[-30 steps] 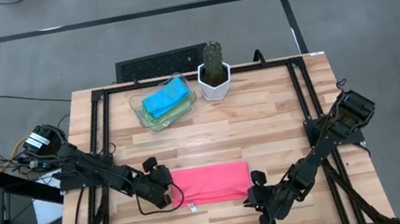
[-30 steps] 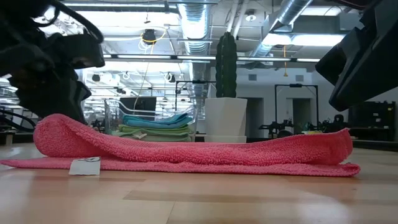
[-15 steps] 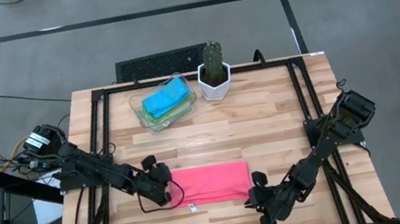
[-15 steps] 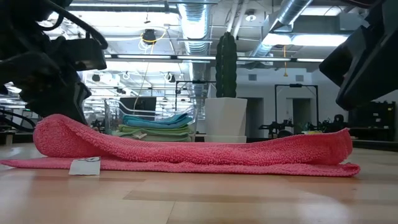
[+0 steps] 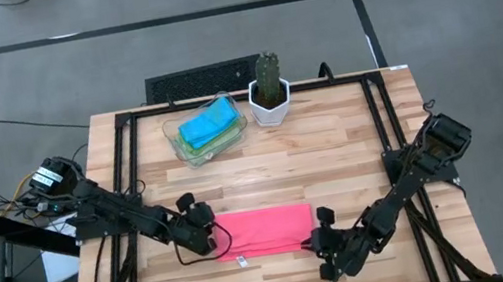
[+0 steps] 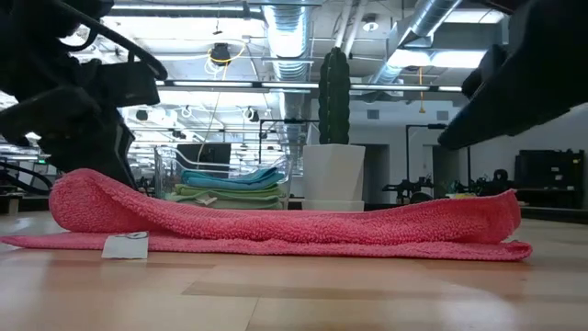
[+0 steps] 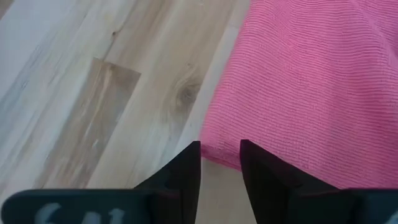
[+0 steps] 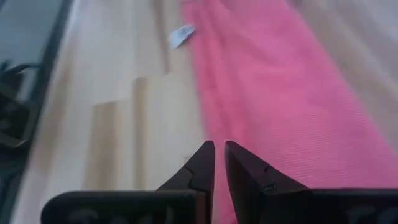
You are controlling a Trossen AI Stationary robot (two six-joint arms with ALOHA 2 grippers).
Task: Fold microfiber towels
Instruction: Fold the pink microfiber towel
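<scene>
The hot pink microfiber towel (image 5: 264,231), already folded to a long strip, lies between both grippers. The left gripper (image 7: 219,163) has jaws slightly parted just off the towel's end; the right gripper (image 8: 219,163) is nearly closed beside its corner. Such narrow openings risk pinching one layer only, so the fold would drag askew.

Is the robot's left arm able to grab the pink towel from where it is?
Probably yes. The left gripper sits right at the pink towel's end, fingers slightly apart, and nothing lies between them on the table.
</scene>
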